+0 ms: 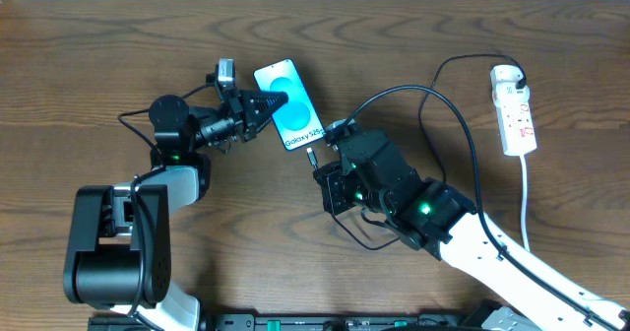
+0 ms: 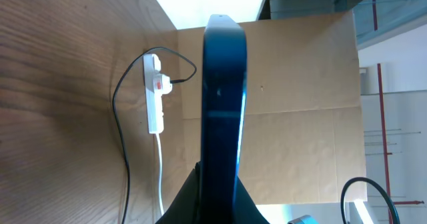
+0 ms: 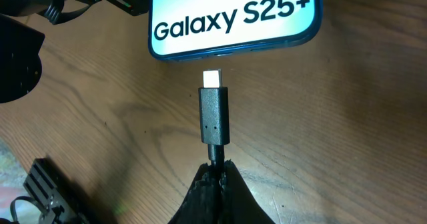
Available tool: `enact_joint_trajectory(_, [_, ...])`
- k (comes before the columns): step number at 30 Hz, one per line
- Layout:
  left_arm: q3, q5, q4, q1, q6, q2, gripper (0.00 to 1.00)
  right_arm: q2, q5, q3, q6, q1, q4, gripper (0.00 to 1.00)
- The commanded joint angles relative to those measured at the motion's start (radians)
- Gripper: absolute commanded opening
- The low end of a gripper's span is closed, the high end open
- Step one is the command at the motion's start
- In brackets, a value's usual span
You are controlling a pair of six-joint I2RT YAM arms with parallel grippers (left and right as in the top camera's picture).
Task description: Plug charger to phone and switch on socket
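The phone [image 1: 289, 105] is held tilted above the wood table, screen up, showing "Galaxy S25+" [image 3: 233, 16]. My left gripper [image 1: 268, 102] is shut on the phone's edge; in the left wrist view the phone [image 2: 223, 104] stands edge-on between the fingers. My right gripper [image 1: 317, 165] is shut on the charger cable just behind its connector [image 3: 214, 114]. The metal tip points at the phone's bottom edge, a small gap away. The black cable [image 1: 448, 109] runs to the white socket strip [image 1: 516, 109] at the right, also seen in the left wrist view [image 2: 154, 91].
The strip's white cord [image 1: 526, 198] trails toward the front edge. A loop of black cable [image 1: 359, 234] hangs under my right arm. A brown cardboard wall [image 2: 307, 104] stands at the table's right side.
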Motion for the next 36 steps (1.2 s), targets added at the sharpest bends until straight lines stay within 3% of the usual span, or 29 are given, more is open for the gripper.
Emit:
enact_joint_trajectory(1, [0.031, -0.002, 0.015, 0.000, 0.002, -0.010, 0.07, 0.001, -0.003, 0.008, 0.011, 0.006, -0.002, 0.01])
enact_joint_trajectory(10, [0.031, 0.031, 0.026, 0.000, 0.011, -0.010, 0.07, 0.034, -0.018, 0.008, 0.011, 0.006, 0.000, 0.01])
enact_joint_trajectory(19, [0.031, 0.070, 0.025, 0.000, 0.105, -0.010, 0.07, 0.034, -0.018, 0.008, 0.011, 0.006, 0.010, 0.01])
enact_joint_trajectory(36, [0.031, 0.074, 0.025, 0.000, -0.001, -0.010, 0.07, 0.034, -0.018, 0.008, 0.019, 0.006, 0.007, 0.01])
